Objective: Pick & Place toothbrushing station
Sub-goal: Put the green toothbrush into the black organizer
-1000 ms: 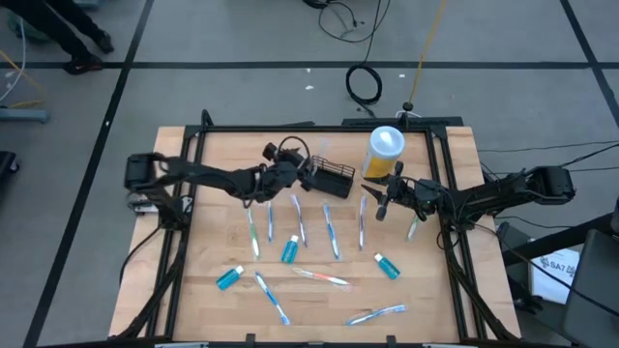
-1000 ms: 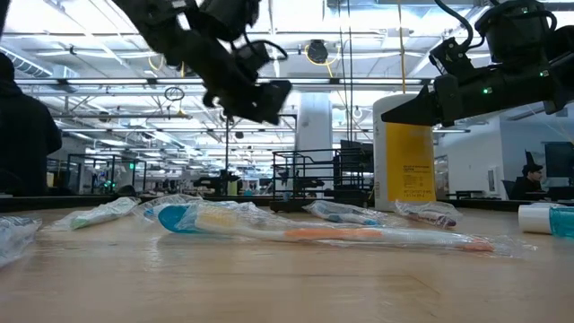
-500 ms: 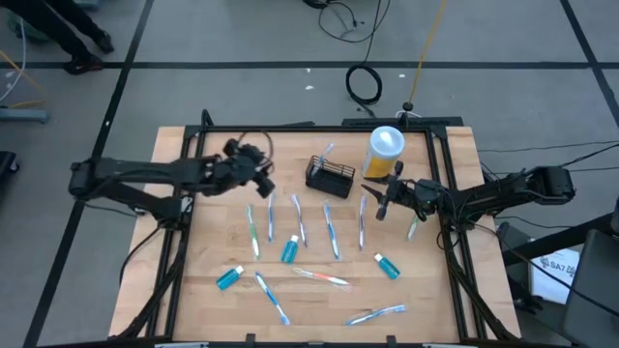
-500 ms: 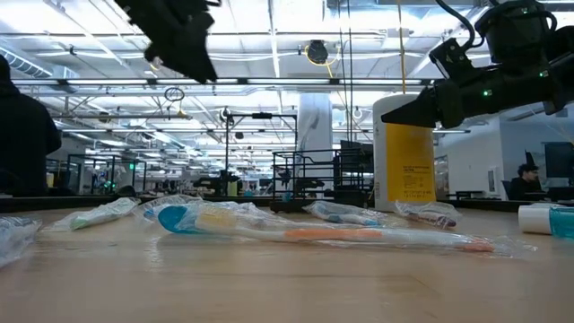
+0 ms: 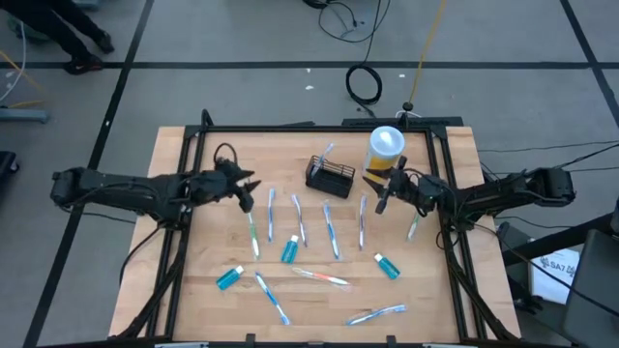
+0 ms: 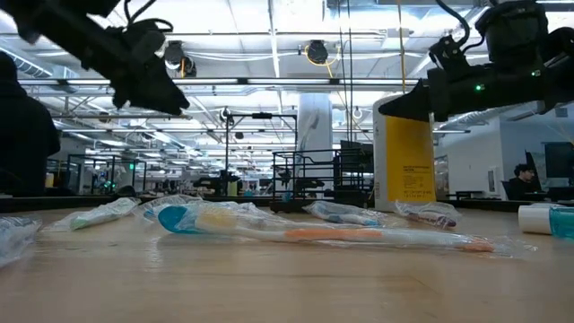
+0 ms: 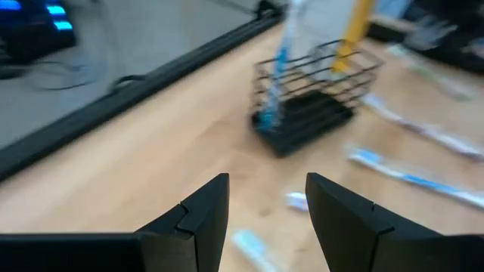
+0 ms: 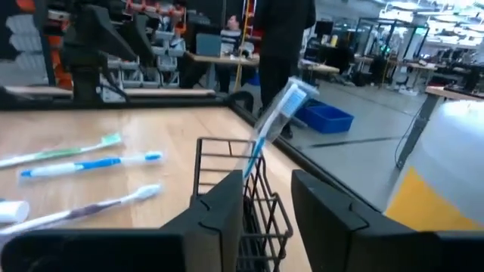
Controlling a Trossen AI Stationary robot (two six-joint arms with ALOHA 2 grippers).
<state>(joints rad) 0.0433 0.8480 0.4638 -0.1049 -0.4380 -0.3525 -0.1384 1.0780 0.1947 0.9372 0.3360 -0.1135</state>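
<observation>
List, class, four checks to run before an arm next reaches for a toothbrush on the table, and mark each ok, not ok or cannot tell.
1. Left gripper empty and open: ok; nothing sits between its fingers in its wrist view.
2. Right gripper empty: ok; its fingers stand apart with nothing between them, facing the basket.
3. Basket upright on the table: ok; one wrapped brush stands in it.
4. Yellow cup out of the right arm's path: not ok; it stands close beside that gripper.
5. Loose brushes within reach: ok; several lie in front of the basket.

Black wire-mesh metal basket (image 5: 329, 177); matt pale wood table (image 5: 319, 309).
</observation>
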